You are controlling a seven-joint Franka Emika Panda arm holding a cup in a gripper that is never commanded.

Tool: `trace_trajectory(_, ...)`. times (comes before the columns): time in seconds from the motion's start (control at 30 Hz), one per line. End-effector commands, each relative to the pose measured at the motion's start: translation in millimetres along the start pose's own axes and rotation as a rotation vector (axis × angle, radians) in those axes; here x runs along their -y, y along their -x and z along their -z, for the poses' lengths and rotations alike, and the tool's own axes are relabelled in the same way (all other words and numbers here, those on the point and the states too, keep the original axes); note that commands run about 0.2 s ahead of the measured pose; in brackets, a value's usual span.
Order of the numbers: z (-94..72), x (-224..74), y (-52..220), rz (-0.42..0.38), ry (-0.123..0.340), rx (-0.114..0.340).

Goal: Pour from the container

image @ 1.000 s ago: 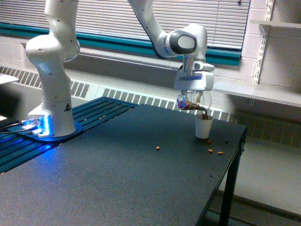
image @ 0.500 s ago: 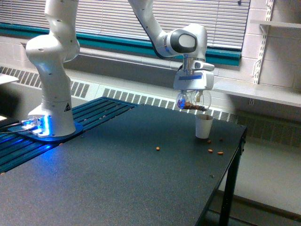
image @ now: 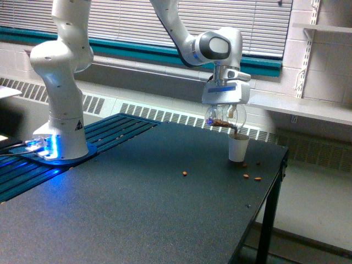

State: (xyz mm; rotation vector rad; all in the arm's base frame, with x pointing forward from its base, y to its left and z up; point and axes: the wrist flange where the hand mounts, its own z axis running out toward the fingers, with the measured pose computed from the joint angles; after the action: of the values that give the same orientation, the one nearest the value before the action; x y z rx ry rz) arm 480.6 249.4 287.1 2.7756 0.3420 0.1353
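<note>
Clear cup [image: 221, 118] sits clamped in my gripper [image: 224, 113], tipped on its side, long axis near level, mouth toward the exterior view's right. White cup [image: 238, 148] stands just below that mouth, so I'd judge nuts land inside.

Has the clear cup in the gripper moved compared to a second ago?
Yes. The clear cup has risen slightly, leaving a wider gap above the white paper cup, which stands in the same spot on the table.

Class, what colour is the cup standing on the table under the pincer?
White: the paper cup shows plainly in the exterior view, against the dark table.
</note>
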Motion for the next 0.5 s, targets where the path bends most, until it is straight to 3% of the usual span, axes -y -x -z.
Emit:
trace_trajectory(0.03,9.1,-4.7,-1.6,0.030,0.020,-0.011)
trace_trajectory(0.5,11.5,-3.7,3.3,0.073,0.051,-0.003)
